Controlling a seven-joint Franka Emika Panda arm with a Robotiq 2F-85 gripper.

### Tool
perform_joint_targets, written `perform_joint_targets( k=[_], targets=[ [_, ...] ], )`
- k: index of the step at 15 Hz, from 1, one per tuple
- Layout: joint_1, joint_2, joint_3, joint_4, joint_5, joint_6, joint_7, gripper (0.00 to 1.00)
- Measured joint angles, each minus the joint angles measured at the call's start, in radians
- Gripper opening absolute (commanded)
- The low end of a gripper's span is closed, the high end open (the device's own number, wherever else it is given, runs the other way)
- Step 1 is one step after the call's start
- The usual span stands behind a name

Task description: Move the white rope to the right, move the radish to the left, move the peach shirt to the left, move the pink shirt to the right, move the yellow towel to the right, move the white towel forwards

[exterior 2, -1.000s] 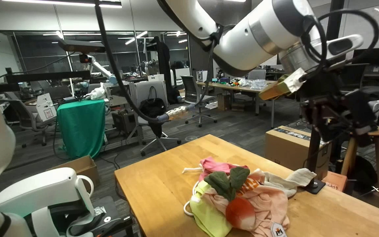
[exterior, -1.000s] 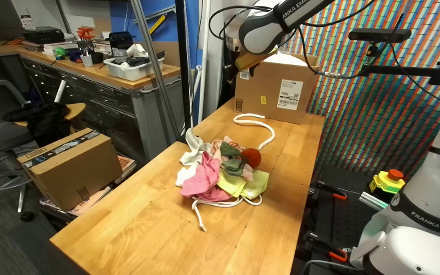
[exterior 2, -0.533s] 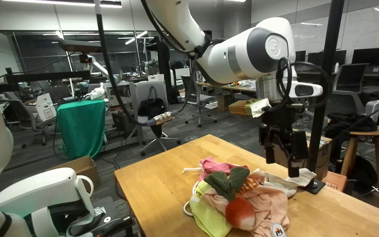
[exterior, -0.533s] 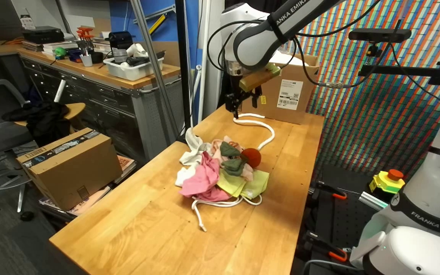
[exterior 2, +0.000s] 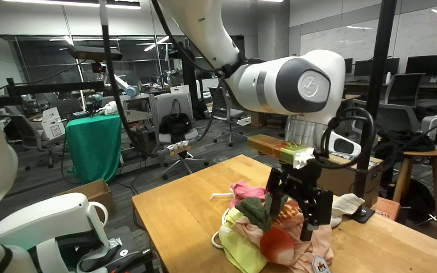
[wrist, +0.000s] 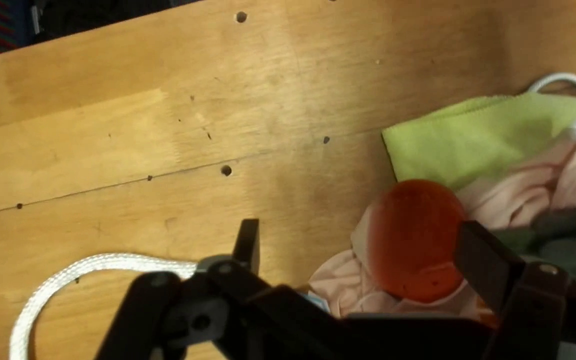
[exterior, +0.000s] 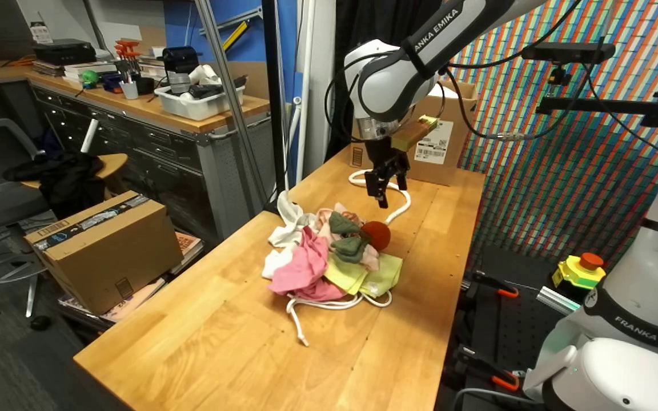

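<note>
While the gripper (wrist: 359, 239) hovers near the radish (exterior: 375, 236), I see its jaws spread wide, released.
Radish rests on the peach shirt (exterior 2: 320, 244), just beside the yellow towel (wrist: 473, 147); long axis runs from red bulb to dark green leaves (exterior: 348, 249), which point left in an exterior view. I get the pink shirt (exterior: 306, 265) in both exterior views but not in the wrist view, which frames the bulb between the fingers (wrist: 249, 245).

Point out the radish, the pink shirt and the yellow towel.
Radish (wrist: 415, 241), wrist view: on its round red body.
Pink shirt (exterior: 304, 267), in an exterior view: on its folds.
Yellow towel (wrist: 473, 140), wrist view: on its uncovered part.
</note>
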Motion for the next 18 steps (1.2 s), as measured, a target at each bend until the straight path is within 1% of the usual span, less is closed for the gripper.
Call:
perform_joint_targets(
  k=[3,5,7,9,13,18],
  targets=[
    [0.000,0.003,0.010,-0.033,0.001,0.002,-0.145,1.00],
    [0.005,0.004,0.027,-0.051,0.001,0.021,-0.181,1.00],
    [0.015,0.004,0.044,-0.070,0.001,0.078,-0.184,1.00],
    [0.027,0.004,0.058,-0.094,0.004,0.164,-0.174,1.00],
    [0.043,0.014,0.066,-0.138,0.004,0.327,-0.142,1.00],
    [0.042,0.050,0.049,-0.149,-0.007,0.423,-0.106,1.00]
  ],
)
